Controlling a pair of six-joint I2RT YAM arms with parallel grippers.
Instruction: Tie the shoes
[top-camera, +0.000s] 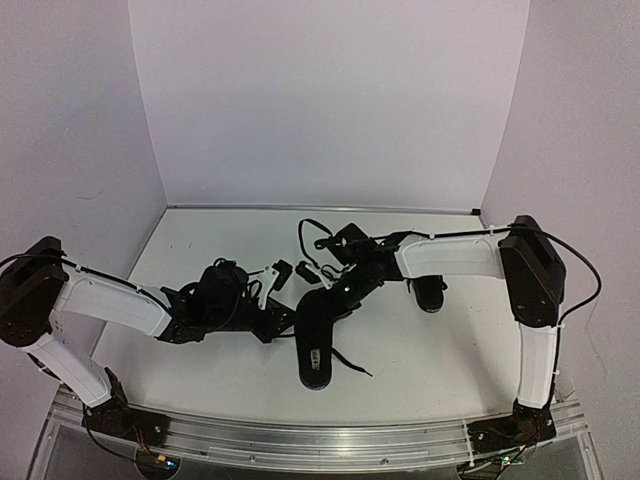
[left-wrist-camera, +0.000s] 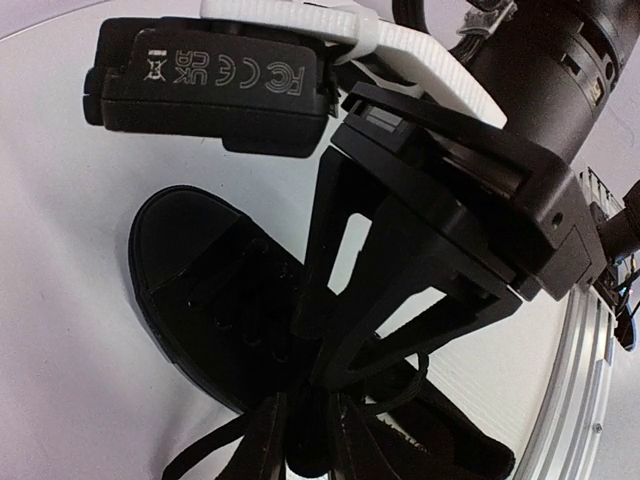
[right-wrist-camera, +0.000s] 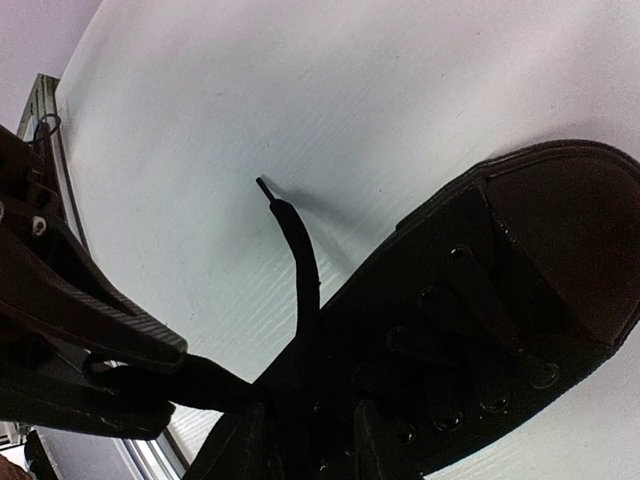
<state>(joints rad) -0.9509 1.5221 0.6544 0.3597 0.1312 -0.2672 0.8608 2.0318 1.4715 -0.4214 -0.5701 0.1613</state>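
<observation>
One black shoe (top-camera: 314, 350) lies mid-table with its heel toward the arms' bases, and it also fills the left wrist view (left-wrist-camera: 200, 290) and the right wrist view (right-wrist-camera: 500, 300). Both grippers meet over its laced top. My left gripper (top-camera: 288, 318) (left-wrist-camera: 308, 415) is shut on a black lace. My right gripper (top-camera: 335, 295) (right-wrist-camera: 310, 408) is shut on another stretch of lace, whose free end (right-wrist-camera: 290, 230) sticks up to its tip. Another loose lace end (top-camera: 352, 365) trails right of the shoe. The second shoe (top-camera: 430, 292) shows partly under the right forearm.
White walls close in the table (top-camera: 450, 370) at the back and both sides. An aluminium rail (top-camera: 320, 440) runs along the near edge. The right arm's black cable (top-camera: 310, 232) loops above the table behind the grippers.
</observation>
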